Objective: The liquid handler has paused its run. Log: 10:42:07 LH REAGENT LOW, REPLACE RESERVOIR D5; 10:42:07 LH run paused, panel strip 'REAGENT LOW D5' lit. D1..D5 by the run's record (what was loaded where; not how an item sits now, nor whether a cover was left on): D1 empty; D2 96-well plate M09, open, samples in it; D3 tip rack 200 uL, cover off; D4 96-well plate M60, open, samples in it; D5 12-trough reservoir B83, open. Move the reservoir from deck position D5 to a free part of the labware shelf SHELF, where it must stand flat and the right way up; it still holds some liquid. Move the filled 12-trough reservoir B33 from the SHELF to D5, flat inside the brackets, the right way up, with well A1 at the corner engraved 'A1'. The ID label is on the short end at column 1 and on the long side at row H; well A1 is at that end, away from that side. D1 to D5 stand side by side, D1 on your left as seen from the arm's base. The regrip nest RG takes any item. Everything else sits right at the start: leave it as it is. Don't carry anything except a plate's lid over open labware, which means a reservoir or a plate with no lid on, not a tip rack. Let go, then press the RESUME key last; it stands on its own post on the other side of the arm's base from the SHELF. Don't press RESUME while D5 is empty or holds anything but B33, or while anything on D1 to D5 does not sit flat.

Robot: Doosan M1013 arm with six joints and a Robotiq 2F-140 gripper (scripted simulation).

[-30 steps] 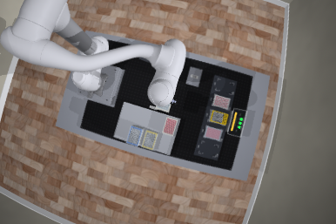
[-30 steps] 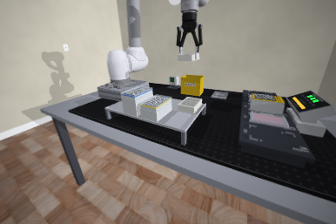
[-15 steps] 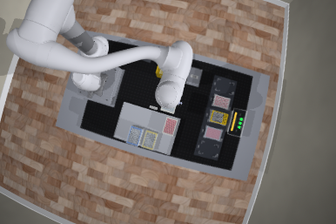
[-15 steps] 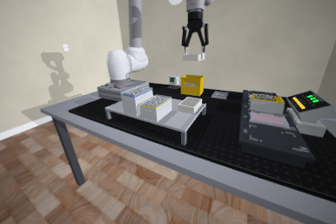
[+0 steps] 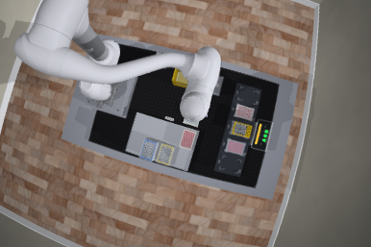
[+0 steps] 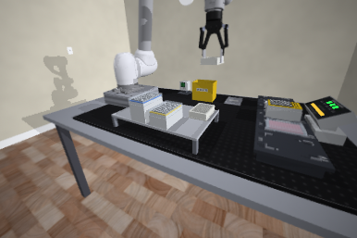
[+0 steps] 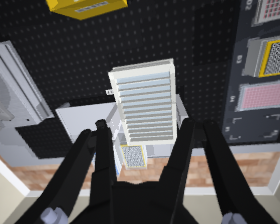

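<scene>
Gripping reservoir [image 7: 144, 102] aloft; gripper [image 6: 213, 56]

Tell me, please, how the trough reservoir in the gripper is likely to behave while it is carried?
The reservoir looks stiff and boxy, so it probably won't flex. Its open troughs could spill if tilted. The gripper clamps its long sides near the middle, so it should stay fairly level.
</scene>
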